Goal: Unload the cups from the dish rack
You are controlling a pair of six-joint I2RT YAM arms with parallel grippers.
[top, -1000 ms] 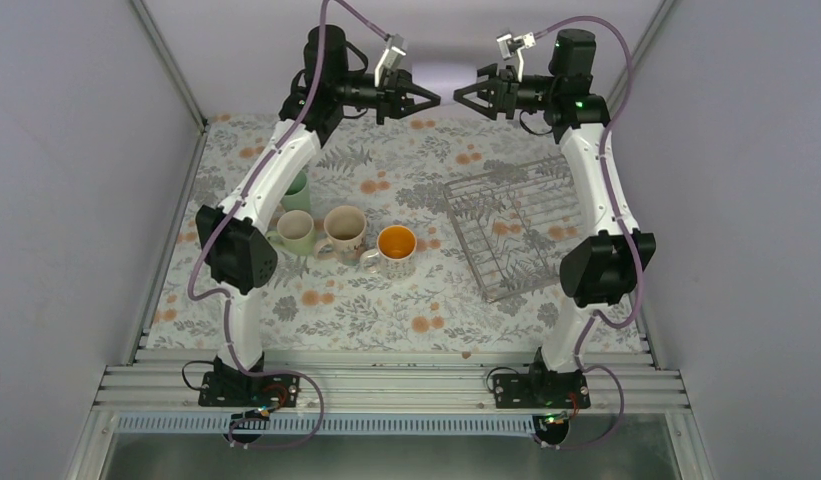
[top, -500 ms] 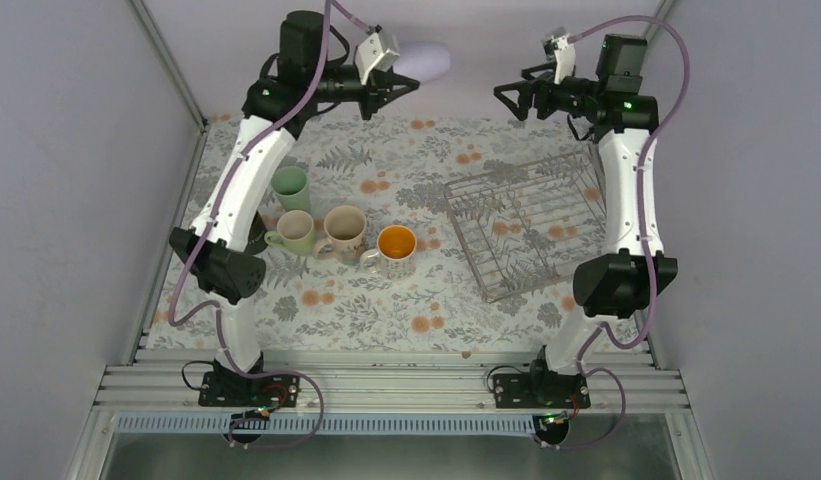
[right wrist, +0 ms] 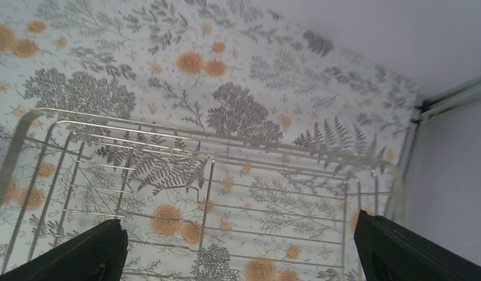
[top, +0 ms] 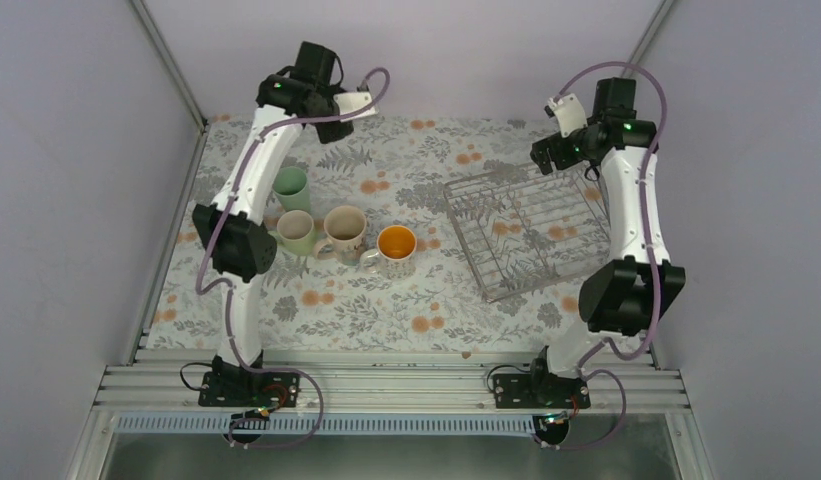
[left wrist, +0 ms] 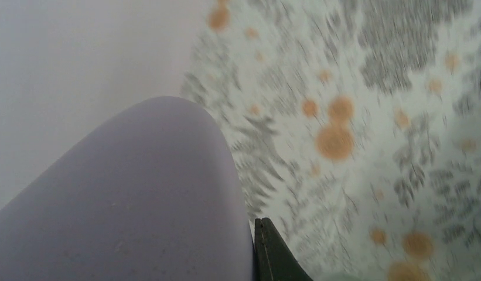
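Lavender tumbler (left wrist: 138, 205) cut off at the left wrist view's bottom edge; tablecloth (left wrist: 372, 117) beyond blurred.

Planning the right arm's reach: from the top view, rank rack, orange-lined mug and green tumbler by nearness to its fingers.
1. The rack, right side, beneath the right fingers.
2. The orange-lined mug, centre.
3. The green tumbler, far left.
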